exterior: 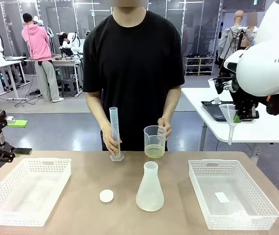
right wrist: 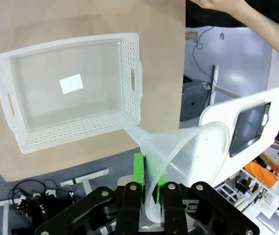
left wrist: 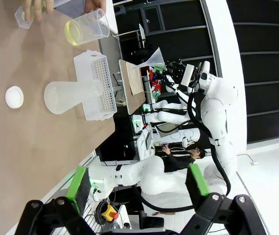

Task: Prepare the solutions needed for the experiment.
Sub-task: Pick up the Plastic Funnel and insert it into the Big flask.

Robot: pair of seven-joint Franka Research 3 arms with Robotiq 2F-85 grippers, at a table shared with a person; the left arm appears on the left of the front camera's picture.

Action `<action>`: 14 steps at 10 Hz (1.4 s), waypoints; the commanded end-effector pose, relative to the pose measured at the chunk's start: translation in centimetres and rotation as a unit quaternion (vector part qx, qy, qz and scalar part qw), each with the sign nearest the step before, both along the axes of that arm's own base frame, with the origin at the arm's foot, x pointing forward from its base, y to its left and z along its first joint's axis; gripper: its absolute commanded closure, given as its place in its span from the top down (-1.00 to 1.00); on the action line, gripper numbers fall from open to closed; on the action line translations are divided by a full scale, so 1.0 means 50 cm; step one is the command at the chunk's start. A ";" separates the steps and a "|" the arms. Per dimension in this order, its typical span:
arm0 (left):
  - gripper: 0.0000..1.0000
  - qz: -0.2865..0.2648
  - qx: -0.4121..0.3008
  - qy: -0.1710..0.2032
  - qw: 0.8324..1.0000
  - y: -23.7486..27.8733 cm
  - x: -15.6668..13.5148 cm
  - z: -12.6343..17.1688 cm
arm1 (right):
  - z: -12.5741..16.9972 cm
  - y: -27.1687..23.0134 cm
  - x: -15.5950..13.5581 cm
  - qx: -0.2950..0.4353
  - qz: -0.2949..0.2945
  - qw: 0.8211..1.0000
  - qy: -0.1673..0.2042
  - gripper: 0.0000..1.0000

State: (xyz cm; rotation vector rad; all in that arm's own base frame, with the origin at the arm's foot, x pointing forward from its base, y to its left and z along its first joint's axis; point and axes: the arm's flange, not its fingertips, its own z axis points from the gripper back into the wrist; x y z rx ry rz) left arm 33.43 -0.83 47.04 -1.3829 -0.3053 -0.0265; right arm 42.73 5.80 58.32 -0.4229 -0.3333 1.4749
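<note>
Holding a clear funnel by its wall, the right gripper hangs high off the right end of the table, jaws pinched tight on the plastic with the spout slanting down; judged from the pose, the funnel is being kept ready for a narrow neck. The left gripper waits high at the table's left edge with its jaws spread wide and nothing between them, well apart from the glassware; that leaves the middle free for the person. The solution, a shallow pale yellow-green layer, sits in the bottom of a clear beaker at the far side of the table; one hand of the person steadies the beaker. The other hand grips a tall graduated cylinder just beside it, upright on its base, probably so it cannot tip while liquid is measured in. Nearer the robot stands a conical flask, upright and seemingly empty, midway between the two white baskets; a small white cap lies to its left. The flask's central spot suits either arm; I judge the likely next need is the funnel seated in its neck, which calls for a slow, vertical approach.
</note>
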 end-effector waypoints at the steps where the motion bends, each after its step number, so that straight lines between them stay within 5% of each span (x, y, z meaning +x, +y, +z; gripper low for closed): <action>1: 1.00 -0.003 -0.007 -0.002 1.000 -0.002 0.003 0.002 | -0.021 0.002 0.010 0.009 -0.012 1.000 -0.002 -1.00; 8: 1.00 -0.003 -0.007 -0.002 1.000 -0.002 0.003 0.002 | -0.001 0.000 0.000 0.004 0.006 1.000 0.001 -0.89; 14: 1.00 -0.003 -0.007 -0.002 1.000 -0.002 0.003 0.002 | 0.072 0.215 -0.129 0.014 0.292 0.952 -0.086 -0.89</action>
